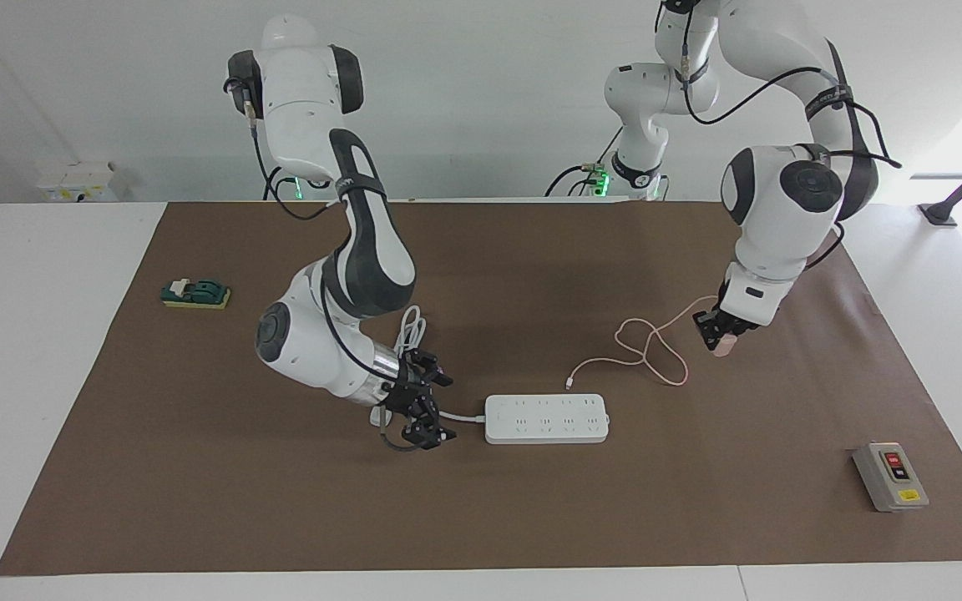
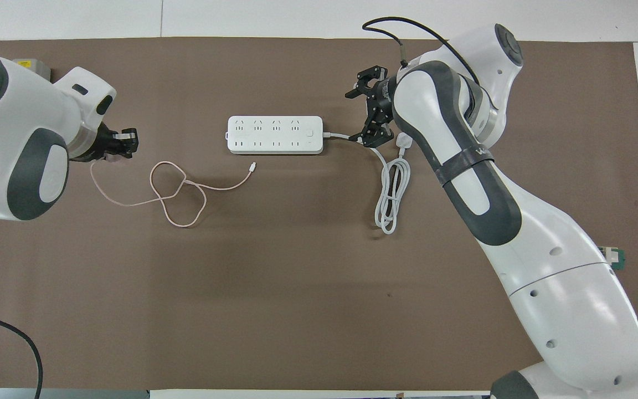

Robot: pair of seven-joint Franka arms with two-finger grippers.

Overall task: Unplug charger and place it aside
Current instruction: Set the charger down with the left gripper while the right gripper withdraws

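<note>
The charger (image 1: 726, 347), a small pale pink cube, is out of the white power strip (image 1: 546, 417) and sits between the fingers of my left gripper (image 1: 720, 335), which is shut on it low over the brown mat toward the left arm's end. In the overhead view the left gripper (image 2: 125, 145) is well apart from the strip (image 2: 274, 134). The charger's thin pink cable (image 2: 175, 191) trails in loops on the mat, and its free end lies close to the strip. My right gripper (image 1: 439, 406) is open at the strip's cord end, apart from the strip.
A coiled thick white cord (image 2: 391, 194) with a white plug (image 2: 405, 141) lies by the right gripper (image 2: 368, 113). A grey switch box (image 1: 890, 476) stands toward the left arm's end, farther from the robots. A green block (image 1: 195, 294) lies toward the right arm's end.
</note>
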